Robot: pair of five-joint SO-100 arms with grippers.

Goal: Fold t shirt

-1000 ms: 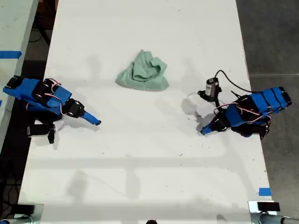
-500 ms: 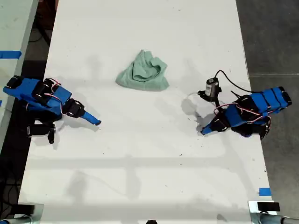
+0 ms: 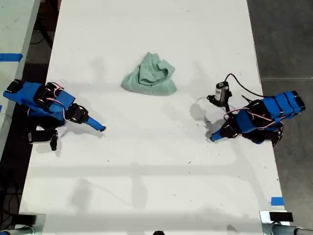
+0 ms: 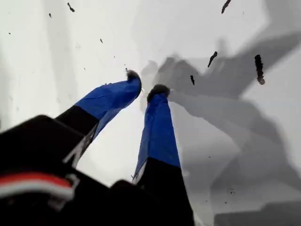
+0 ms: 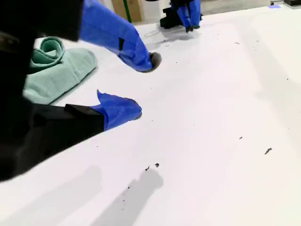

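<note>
One t shirt (image 3: 150,75) lies on one desk (image 3: 156,176), with two blue arms and two grippers.

t shirt (image 3: 149,76) on table (image 3: 146,186), between and behind both arms

My first gripper (image 3: 215,137), at 3 o'clock in the exterior view, points toward 8 o'clock with its jaws a narrow gap apart. My second gripper (image 3: 99,127), at 9 o'clock, points toward 4 o'clock with its jaws spread wide.
</note>
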